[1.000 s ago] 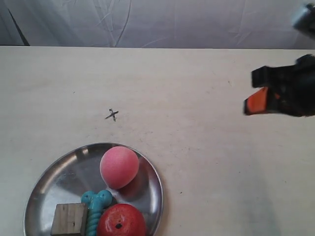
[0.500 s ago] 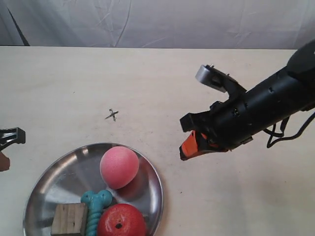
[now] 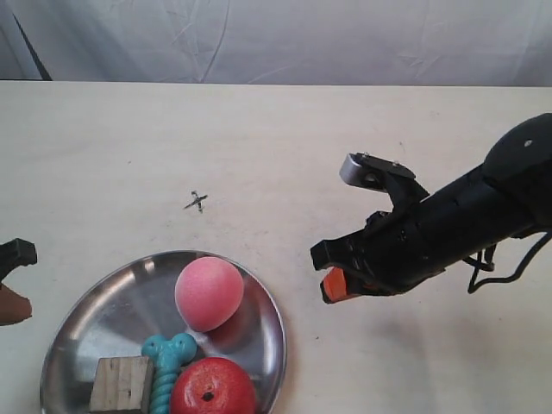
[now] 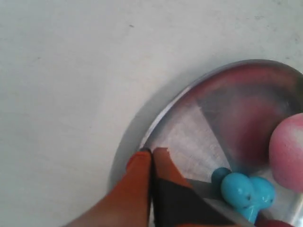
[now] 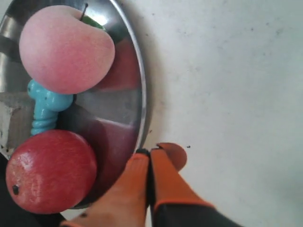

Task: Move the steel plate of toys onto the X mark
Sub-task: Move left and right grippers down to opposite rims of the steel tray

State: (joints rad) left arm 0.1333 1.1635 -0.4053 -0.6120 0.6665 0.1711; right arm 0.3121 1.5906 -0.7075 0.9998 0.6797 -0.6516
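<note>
The steel plate lies at the front left of the table and holds a pink ball, a red apple-like ball, a turquoise bone and a wooden cube; the die is hidden. The X mark sits on bare table beyond the plate. My right gripper is shut and empty, just off the plate's rim, tips beside it. My left gripper is shut and empty, its tips over the plate's opposite rim.
The pale tabletop stretches around the plate and the mark. A wrinkled white cloth backdrop rises behind the table's far edge. The right arm's black body reaches in from the exterior view's right side.
The right arm swung in from the far right edge toward the plate and came lower. The left gripper entered at the exterior view's left edge and dropped well down toward the plate.
</note>
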